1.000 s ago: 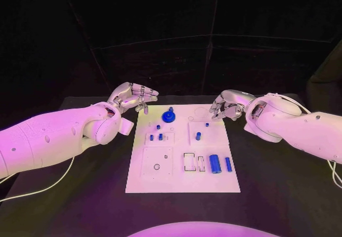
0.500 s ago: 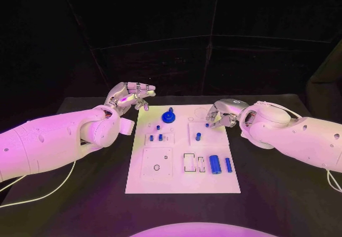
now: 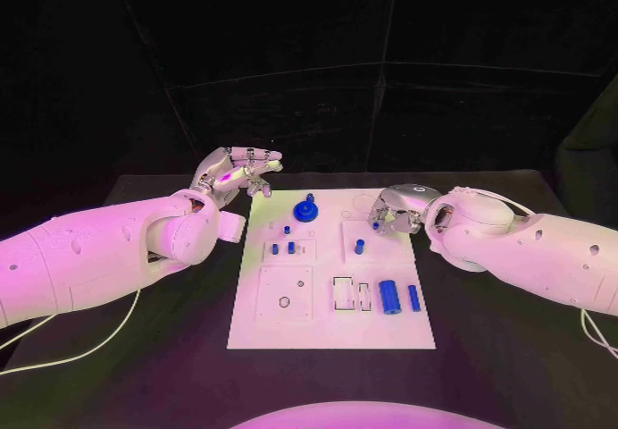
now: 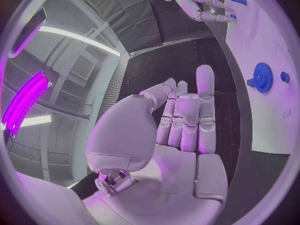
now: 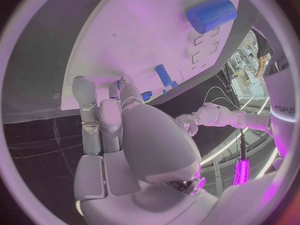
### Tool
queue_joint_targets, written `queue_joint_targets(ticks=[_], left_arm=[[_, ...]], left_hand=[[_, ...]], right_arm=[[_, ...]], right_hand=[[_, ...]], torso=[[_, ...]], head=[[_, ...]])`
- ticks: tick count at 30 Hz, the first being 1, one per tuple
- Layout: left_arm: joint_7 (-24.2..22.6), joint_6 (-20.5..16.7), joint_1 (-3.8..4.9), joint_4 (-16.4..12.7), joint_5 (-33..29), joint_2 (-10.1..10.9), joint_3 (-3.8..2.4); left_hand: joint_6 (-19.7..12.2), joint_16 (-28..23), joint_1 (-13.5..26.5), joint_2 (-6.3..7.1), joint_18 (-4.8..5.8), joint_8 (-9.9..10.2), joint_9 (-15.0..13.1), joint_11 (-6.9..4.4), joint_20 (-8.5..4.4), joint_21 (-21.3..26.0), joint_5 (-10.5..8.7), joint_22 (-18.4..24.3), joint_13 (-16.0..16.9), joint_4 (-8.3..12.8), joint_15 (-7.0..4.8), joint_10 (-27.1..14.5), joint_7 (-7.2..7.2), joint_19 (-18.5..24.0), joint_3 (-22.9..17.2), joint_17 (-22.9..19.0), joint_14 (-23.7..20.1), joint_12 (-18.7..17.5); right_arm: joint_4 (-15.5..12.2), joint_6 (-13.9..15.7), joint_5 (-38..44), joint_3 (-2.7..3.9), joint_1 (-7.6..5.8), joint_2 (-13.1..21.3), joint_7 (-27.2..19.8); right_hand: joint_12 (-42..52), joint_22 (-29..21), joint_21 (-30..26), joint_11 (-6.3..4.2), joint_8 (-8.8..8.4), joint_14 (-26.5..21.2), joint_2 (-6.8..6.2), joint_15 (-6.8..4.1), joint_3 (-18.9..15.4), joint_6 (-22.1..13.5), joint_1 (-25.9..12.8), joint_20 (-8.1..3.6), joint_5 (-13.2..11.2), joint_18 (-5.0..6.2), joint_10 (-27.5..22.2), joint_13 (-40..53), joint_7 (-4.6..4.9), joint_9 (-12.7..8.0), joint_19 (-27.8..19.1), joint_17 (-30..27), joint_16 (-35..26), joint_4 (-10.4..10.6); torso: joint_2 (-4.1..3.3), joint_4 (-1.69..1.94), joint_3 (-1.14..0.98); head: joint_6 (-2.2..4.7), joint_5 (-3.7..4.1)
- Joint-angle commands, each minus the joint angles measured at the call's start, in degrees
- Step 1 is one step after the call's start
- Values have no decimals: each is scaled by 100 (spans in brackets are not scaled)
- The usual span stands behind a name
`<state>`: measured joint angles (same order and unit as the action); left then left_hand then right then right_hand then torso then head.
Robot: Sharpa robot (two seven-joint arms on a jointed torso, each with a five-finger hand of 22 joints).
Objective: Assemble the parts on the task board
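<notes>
The white task board [image 3: 331,308] lies mid-table. On it are a blue gear [image 3: 305,211], small blue pegs [image 3: 274,249] [image 3: 361,244] [image 3: 375,226], and two blue cylinders [image 3: 388,295] [image 3: 413,298]. My left hand [image 3: 238,174] hovers off the board's far left corner; the left wrist view shows it with one finger straight, the others bent, and holding nothing, with the gear [image 4: 262,77] off to one side. My right hand [image 3: 396,214] hangs over the board's far right part, fingers pointing down at a small peg [image 5: 146,95]. The peg shows between its fingertips [image 5: 100,120]. I cannot tell whether they touch the peg.
The black table [image 3: 515,340] surrounds the board, with bare room on both sides and at the front. Square and rectangular recesses [image 3: 285,293] [image 3: 343,293] are sunk in the board's near half. White cables [image 3: 78,349] trail from both arms.
My right hand has come inward from the board's far right corner and now sits lower over the board, near the small peg. My left hand has barely shifted.
</notes>
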<state>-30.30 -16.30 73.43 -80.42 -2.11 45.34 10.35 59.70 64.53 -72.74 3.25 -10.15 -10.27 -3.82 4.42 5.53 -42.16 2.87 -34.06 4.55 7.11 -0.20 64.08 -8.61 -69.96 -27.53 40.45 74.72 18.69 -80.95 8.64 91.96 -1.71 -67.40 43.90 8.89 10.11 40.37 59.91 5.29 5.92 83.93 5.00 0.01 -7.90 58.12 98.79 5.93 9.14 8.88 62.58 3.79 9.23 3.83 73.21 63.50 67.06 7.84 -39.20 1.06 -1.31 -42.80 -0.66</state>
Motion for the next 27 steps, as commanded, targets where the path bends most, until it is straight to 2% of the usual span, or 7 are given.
queue_joint_targets(ticks=[1,13,15,16,17,21,27], left_arm=[[-71,43,8,-8,-80,2,-4],[-12,68,10,-22,-82,25,-5],[0,71,10,-22,-82,27,-5],[4,72,10,-22,-82,28,-5],[9,72,10,-22,-82,28,-5],[23,76,10,-22,-82,30,-5],[32,73,10,-23,-82,37,-5]], left_hand=[[32,-36,-31,-36,-36,2,-7,-1,2,19,28,10,-6,26,-7,10,-7,45,1,-10,-34,23],[25,-60,-36,-15,-36,7,-4,5,3,34,28,18,-8,43,-4,-1,-16,53,7,-57,-59,27],[25,-60,-36,-15,-36,7,-4,5,3,34,28,18,-8,43,-4,-1,-16,53,7,-57,-59,27],[22,-64,-36,-13,-35,8,-4,7,3,37,28,19,-8,45,-3,-4,-18,54,8,-65,-63,27],[20,-70,-37,-10,-35,10,-3,8,3,40,29,21,-9,47,-2,-7,-20,56,8,-75,-69,27],[20,-70,-37,-10,-35,10,-3,8,3,40,29,21,-9,47,-2,-7,-20,56,8,-75,-69,27],[-13,-77,-19,4,-32,29,3,27,11,62,28,32,-17,49,12,-45,-42,63,19,-99,-87,22]], right_arm=[[20,-128,79,0,1,-23,50],[31,-218,181,-1,19,-84,194],[36,-246,225,-1,20,-94,256],[38,-254,241,-1,21,-99,277],[40,-263,263,-1,22,-105,300],[29,-288,334,-1,33,-125,378],[-18,-226,391,-1,51,-127,507]], right_hand=[[-46,45,47,-2,-42,149,-12,7,77,50,37,-9,-37,-48,67,-21,5,2,47,26,31,16],[-178,635,483,-46,-106,227,-125,-32,690,276,54,-36,9,-132,295,-25,-40,7,218,312,345,89],[-258,801,630,-44,-160,228,-277,-32,1095,339,-47,-46,-6,-152,366,-26,-28,-1,251,291,375,163],[-340,869,699,-50,-228,213,-529,-22,1591,353,-178,-53,-13,-144,407,-28,-38,-10,223,282,408,209],[-374,911,738,-55,-239,207,-655,-21,1874,389,-268,-47,-25,-150,446,-25,-40,-6,210,280,428,242],[-379,1053,846,-96,-198,214,-859,-33,2422,497,-507,-44,-67,-172,552,-15,-57,12,247,272,471,236],[-399,1199,956,-108,-196,204,-1031,-64,3114,585,-865,-63,-67,-198,643,-8,-87,19,287,222,495,98]], torso=[[0,-4,1],[-2,-3,-1],[0,-4,-3],[0,-4,-3],[1,-3,-3],[3,-7,-3],[7,-5,-3]], head=[[-8,-6],[-34,2],[-40,6],[-40,6],[-42,9],[-48,15],[-53,23]])
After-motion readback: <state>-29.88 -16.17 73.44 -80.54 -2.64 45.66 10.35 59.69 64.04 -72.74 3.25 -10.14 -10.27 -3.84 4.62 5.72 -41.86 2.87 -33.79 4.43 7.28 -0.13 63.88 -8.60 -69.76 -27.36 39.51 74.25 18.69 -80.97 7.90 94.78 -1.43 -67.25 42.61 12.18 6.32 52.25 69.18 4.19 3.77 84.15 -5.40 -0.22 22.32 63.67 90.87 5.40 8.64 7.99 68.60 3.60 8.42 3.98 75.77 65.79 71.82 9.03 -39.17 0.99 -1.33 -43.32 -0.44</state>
